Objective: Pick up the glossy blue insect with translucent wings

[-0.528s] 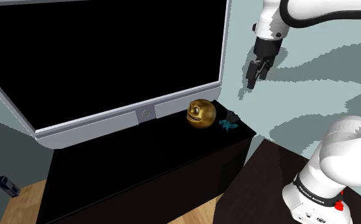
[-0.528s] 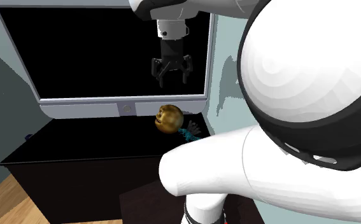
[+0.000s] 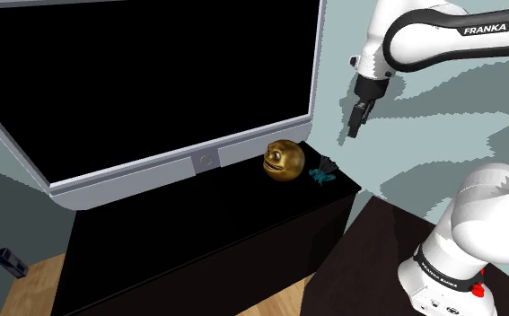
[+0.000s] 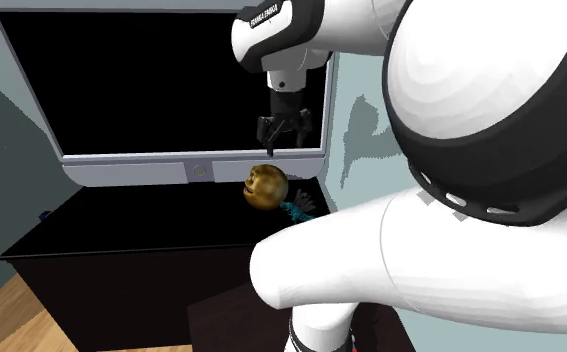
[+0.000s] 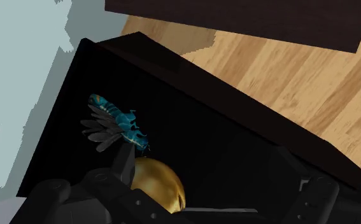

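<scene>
Jaws lowered, rotated; blue insect [image 3: 320, 175] well below, beside gold head [image 3: 282, 161].

Noted on black cabinet [image 3: 216, 224], near its end: gold-coloured round head [image 3: 282, 161] with a face, upright, just in front of large grey-framed black screen [image 3: 153, 72]. Below, on wood floor [image 3: 28, 287]: small dark object [image 3: 8, 261].
</scene>
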Motion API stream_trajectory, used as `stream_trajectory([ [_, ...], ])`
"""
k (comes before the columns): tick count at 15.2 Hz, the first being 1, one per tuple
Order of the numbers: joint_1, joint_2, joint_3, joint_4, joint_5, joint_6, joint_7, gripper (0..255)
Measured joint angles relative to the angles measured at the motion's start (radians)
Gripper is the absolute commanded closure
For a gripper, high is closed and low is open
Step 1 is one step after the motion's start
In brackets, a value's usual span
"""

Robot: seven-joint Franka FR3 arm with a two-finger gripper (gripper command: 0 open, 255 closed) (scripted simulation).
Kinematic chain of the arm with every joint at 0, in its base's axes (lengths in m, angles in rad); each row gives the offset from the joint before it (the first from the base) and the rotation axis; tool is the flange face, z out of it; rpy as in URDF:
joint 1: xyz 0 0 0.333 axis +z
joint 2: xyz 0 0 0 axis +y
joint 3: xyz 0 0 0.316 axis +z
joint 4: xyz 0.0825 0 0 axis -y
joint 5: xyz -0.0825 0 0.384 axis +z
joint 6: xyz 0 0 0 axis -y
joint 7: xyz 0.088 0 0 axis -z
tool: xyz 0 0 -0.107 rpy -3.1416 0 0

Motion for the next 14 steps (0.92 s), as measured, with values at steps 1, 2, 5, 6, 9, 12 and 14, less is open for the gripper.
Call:
stream_trajectory([
  [1, 0.001, 0.005, -0.025, -0.026, -0.014, 0.037, -0.039, 0],
  [2, 0.006, 0.032, -0.051, -0.031, -0.026, 0.074, -0.079, 0],
  [5, 0.021, 0.102, -0.126, -0.062, -0.056, 0.192, -0.193, 0],
  [6, 0.026, 0.127, -0.153, -0.067, -0.064, 0.228, -0.234, 0],
  [9, 0.053, 0.212, -0.23, -0.073, -0.075, 0.335, -0.353, 0],
  [12, 0.091, 0.32, -0.315, -0.069, -0.066, 0.454, -0.485, 0],
  [14, 0.124, 0.389, -0.369, -0.06, -0.042, 0.52, -0.578, 0],
])
